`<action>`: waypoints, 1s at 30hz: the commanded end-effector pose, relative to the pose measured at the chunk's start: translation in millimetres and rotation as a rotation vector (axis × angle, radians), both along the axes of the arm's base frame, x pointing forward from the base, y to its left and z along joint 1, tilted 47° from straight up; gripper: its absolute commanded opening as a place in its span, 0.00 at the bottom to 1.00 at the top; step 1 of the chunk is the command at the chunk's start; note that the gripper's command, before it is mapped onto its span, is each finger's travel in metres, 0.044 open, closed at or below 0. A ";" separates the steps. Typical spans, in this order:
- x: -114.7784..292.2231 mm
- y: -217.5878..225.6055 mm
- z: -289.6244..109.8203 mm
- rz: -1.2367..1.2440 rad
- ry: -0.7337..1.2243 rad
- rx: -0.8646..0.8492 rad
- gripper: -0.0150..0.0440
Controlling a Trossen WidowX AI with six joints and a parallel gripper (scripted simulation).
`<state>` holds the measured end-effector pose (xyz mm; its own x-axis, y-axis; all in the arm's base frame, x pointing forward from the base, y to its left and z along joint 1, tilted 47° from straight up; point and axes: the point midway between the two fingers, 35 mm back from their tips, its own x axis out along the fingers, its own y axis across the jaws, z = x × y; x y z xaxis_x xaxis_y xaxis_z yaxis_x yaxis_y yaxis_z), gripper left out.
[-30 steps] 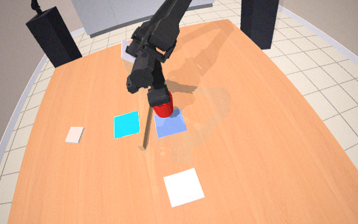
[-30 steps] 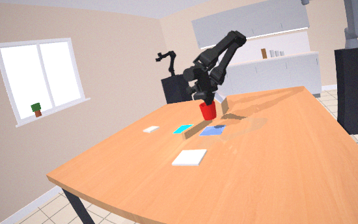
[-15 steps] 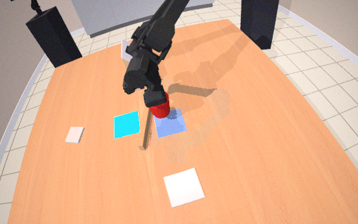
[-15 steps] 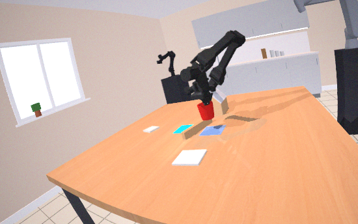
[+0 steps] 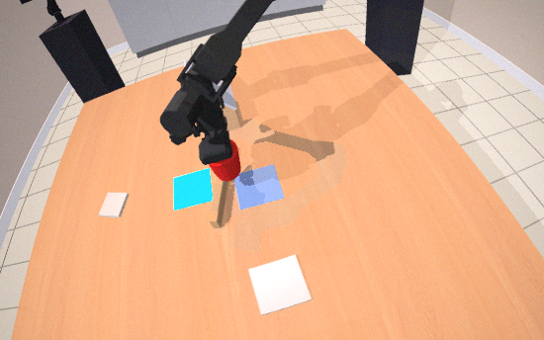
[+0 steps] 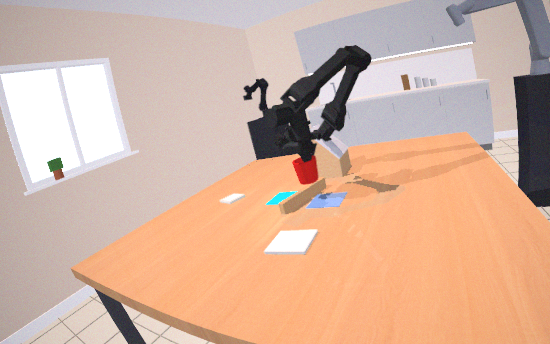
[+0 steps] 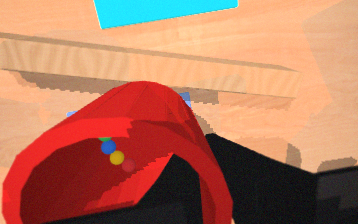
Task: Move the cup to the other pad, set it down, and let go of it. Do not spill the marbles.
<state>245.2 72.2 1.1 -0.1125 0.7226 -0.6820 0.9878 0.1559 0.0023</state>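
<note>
Red cup's (image 7: 130, 120) rim pinched between gripper (image 7: 180, 200) fingers.

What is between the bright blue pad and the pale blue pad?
A low wooden bar lies between them, clearest in the exterior view.
</note>
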 end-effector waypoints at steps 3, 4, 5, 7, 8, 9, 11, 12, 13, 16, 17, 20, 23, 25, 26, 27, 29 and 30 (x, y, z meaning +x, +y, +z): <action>-3.1 -13.3 -12.6 -0.001 0.000 -0.005 0.25; -3.4 -15.0 -14.2 -0.001 0.000 -0.005 0.25; -3.7 -16.7 -15.8 -0.001 0.000 -0.005 0.25; -4.4 -20.2 -19.1 -0.001 0.000 -0.005 0.25; -4.7 -22.0 -20.8 -0.001 0.000 -0.006 0.25; -5.1 -23.8 -22.5 -0.001 0.000 -0.006 0.25; -5.8 -27.3 -25.8 -0.001 0.000 -0.006 0.25; -6.2 -29.0 -27.5 -0.001 0.000 -0.006 0.25; -6.5 -30.8 -29.2 -0.001 0.000 -0.006 0.25; -7.8 -36.1 -34.3 -0.001 0.000 -0.007 0.25; -8.3 -37.8 -35.9 -0.001 0.000 -0.007 0.25; -9.7 -43.1 -41.0 -0.001 0.000 -0.007 0.25; -11.2 -48.4 -46.1 -0.001 0.000 -0.008 0.25; -12.2 -51.9 -49.5 -0.001 0.000 -0.008 0.25; -12.7 -53.6 -51.1 -0.001 -0.001 -0.008 0.25; -13.2 -55.4 -52.8 -0.001 -0.001 -0.009 0.25; -14.2 -58.9 -56.1 -0.001 -0.001 -0.009 0.25; -14.6 -60.6 -57.7 -0.001 -0.001 -0.009 0.25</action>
<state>228.4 20.1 -51.2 -0.1204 0.7222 -0.6811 0.9879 0.1549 -0.0103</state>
